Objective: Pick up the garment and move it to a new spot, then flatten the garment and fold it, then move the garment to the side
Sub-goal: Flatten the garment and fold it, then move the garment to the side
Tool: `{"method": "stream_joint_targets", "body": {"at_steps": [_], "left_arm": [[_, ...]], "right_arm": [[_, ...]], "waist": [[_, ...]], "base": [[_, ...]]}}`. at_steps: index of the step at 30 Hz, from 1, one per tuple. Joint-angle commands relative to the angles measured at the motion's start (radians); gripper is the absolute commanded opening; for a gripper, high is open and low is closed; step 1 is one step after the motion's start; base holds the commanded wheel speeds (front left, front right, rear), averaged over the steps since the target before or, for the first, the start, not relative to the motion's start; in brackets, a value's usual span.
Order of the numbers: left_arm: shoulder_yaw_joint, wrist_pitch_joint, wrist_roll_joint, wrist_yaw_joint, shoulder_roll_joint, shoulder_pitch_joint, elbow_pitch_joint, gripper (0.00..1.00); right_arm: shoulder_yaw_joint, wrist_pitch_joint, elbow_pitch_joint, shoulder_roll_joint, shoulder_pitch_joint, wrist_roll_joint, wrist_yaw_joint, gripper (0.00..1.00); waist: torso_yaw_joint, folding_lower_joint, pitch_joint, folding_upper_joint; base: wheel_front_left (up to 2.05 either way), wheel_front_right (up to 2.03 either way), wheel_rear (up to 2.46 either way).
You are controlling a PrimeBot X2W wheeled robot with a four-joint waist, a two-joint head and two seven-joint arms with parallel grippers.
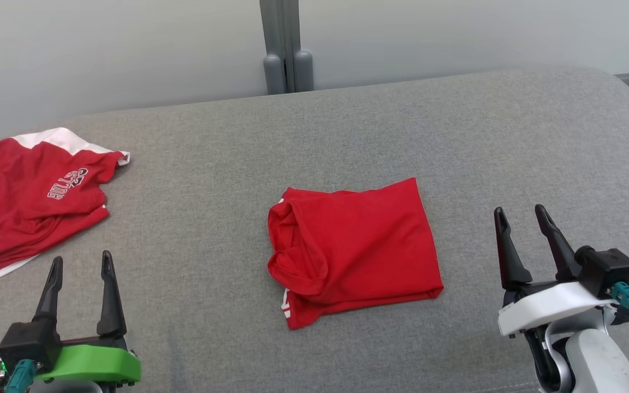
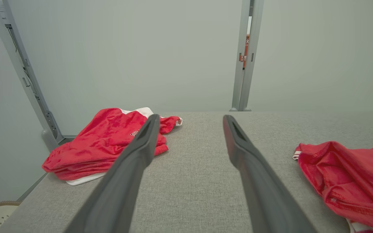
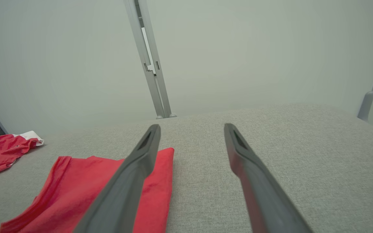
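A red garment (image 1: 352, 248) lies folded into a rough rectangle in the middle of the grey padded surface (image 1: 347, 136); it also shows at the right of the left wrist view (image 2: 351, 181) and at the lower left of the right wrist view (image 3: 86, 191). My left gripper (image 1: 81, 265) stands open at the lower left, well left of the garment, with nothing between its fingers (image 2: 141, 145). Open and empty too, my right gripper (image 1: 522, 214) sits at the lower right, just right of the garment's edge.
A second red garment with white trim and lettering (image 1: 30, 196) lies heaped at the far left edge of the surface (image 2: 102, 145). A grey post (image 1: 286, 49) stands against the pale wall behind. Bare grey fabric stretches to the right and back.
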Motion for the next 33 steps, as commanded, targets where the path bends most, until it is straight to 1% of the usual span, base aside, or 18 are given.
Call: {"method": "stream_joint_targets", "body": {"at_steps": [1, 13, 33], "left_arm": [[0.006, 0.0, 0.006, -0.005, -0.003, 0.014, 0.006, 1.0], [0.029, 0.0, 0.035, -0.038, -0.021, 0.012, 0.031, 1.0], [0.044, 0.0, 0.061, -0.058, -0.043, 0.016, 0.043, 1.0]], "right_arm": [[-0.001, -0.003, -0.002, 0.0, 0.016, -0.009, -0.002, 1.0], [-0.013, -0.003, 0.003, 0.016, 0.054, -0.03, -0.002, 1.0], [0.0, -0.003, 0.032, 0.019, 0.049, -0.033, -0.002, 1.0]], "waist": [[0.004, 0.0, -0.007, 0.0], [0.022, 0.0, -0.018, 0.0], [0.021, 0.0, -0.027, 0.0]], "base": [[0.0, 0.0, 0.0], [0.0, 0.0, 0.0], [0.0, 0.0, 0.0]]}}
